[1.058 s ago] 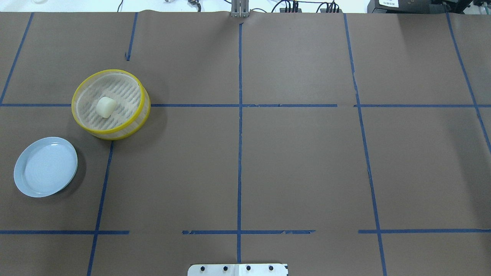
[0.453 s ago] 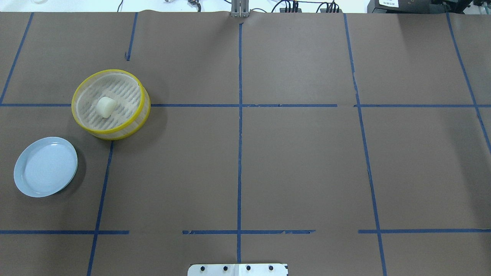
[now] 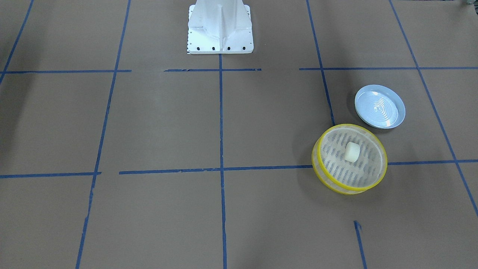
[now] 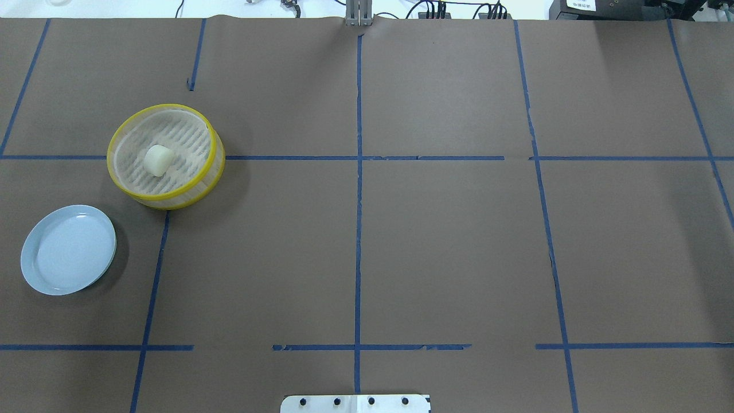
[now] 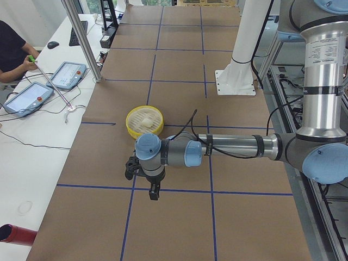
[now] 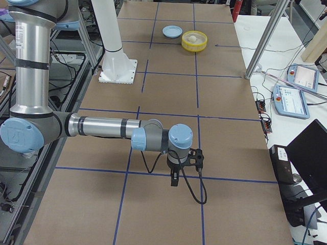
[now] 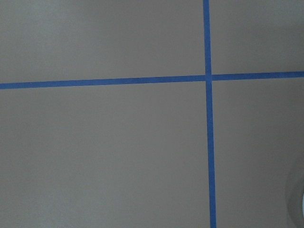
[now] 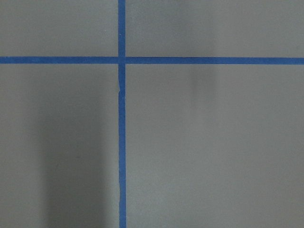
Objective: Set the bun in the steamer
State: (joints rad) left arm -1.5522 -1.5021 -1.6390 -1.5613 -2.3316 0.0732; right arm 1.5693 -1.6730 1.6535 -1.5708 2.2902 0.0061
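Note:
The cream-white bun (image 4: 158, 160) lies on the slatted floor of the yellow-rimmed steamer (image 4: 162, 106), at the table's left side. Both also show in the front-facing view, the bun (image 3: 352, 152) inside the steamer (image 3: 351, 126). No gripper shows in the overhead or front-facing view. My left gripper (image 5: 155, 191) shows only in the exterior left view, pointing down over the table, on the near side of the steamer (image 5: 132, 126). My right gripper (image 6: 174, 178) shows only in the exterior right view, far from the steamer (image 6: 194, 47). I cannot tell whether either is open or shut.
A pale blue plate (image 4: 69, 249) lies bare near the steamer, also in the front-facing view (image 3: 379, 106). A white post (image 3: 220, 30) stands at the middle of the table's near edge. Blue tape lines cross the brown table cover. Operator tablets lie on a side table (image 5: 32, 95).

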